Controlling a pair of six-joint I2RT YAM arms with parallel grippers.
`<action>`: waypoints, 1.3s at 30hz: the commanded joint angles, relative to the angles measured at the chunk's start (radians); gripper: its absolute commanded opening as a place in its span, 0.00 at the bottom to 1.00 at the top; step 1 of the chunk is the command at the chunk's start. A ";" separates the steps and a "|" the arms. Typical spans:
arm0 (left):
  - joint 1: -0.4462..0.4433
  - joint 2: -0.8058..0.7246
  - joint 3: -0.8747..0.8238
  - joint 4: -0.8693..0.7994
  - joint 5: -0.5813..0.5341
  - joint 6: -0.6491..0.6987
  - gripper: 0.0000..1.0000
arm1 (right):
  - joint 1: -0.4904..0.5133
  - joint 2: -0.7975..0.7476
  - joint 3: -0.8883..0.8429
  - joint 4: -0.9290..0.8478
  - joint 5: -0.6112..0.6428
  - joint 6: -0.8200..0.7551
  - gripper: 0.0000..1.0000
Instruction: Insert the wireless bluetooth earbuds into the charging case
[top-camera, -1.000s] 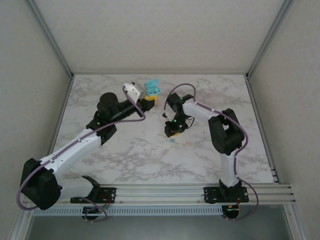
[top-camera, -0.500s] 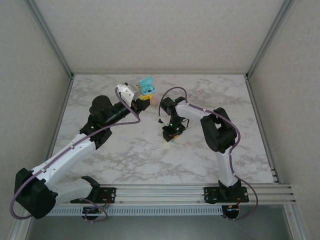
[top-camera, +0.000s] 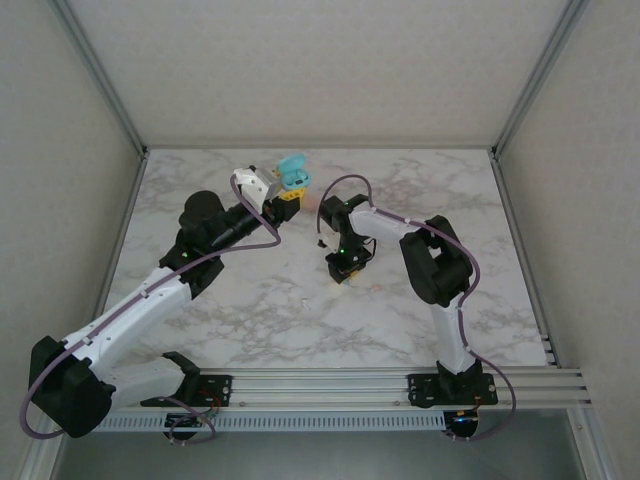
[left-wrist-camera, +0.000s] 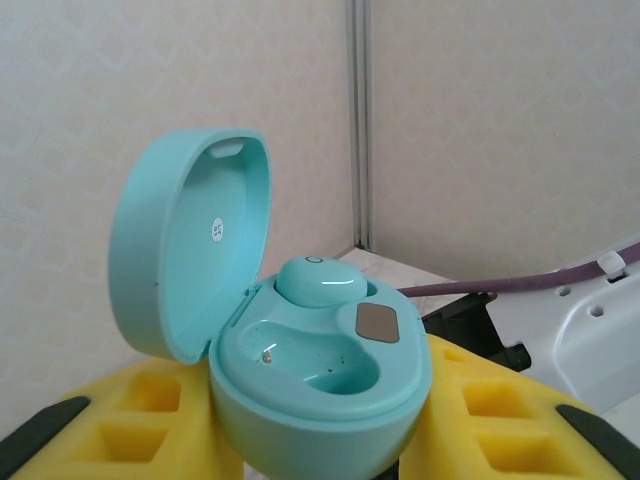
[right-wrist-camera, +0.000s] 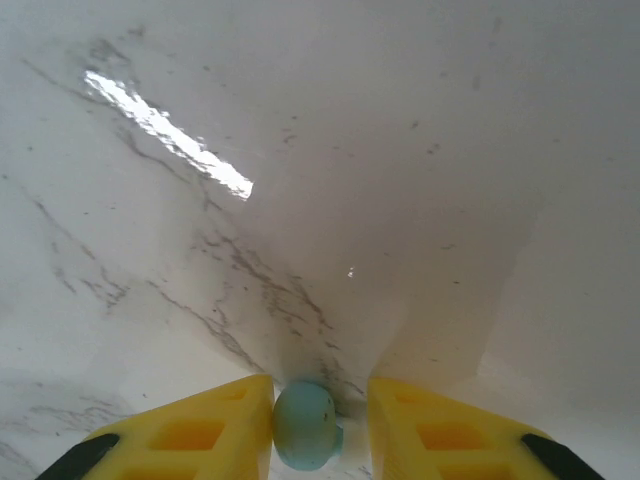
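One earbud (right-wrist-camera: 303, 428) at six o'clock sits in the narrow right claw (right-wrist-camera: 320, 400); grip unsure, it may squirt free. Left claw (left-wrist-camera: 320, 440) holds case (left-wrist-camera: 300, 385).

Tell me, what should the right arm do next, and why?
Probably squeeze the right gripper shut: the teal earbud lies between its yellow fingers with a gap on one side, and the open case in the left gripper has one empty socket.

My left gripper (top-camera: 289, 193) holds the charging case (left-wrist-camera: 320, 375) with one earbud (left-wrist-camera: 320, 282) seated inside. To the right and nearer, another earbud (right-wrist-camera: 303, 425) lies on the table (right-wrist-camera: 300, 150) between my right gripper (right-wrist-camera: 320, 420) fingers.
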 joint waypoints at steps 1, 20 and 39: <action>-0.002 -0.006 0.001 0.008 -0.004 0.009 0.24 | -0.001 0.014 0.021 -0.030 0.057 0.073 0.30; -0.002 0.006 0.002 0.012 0.004 0.003 0.24 | -0.060 0.002 0.040 -0.014 0.051 0.243 0.33; -0.002 0.016 0.005 0.011 0.006 0.003 0.24 | -0.037 0.042 0.048 -0.063 0.054 0.249 0.31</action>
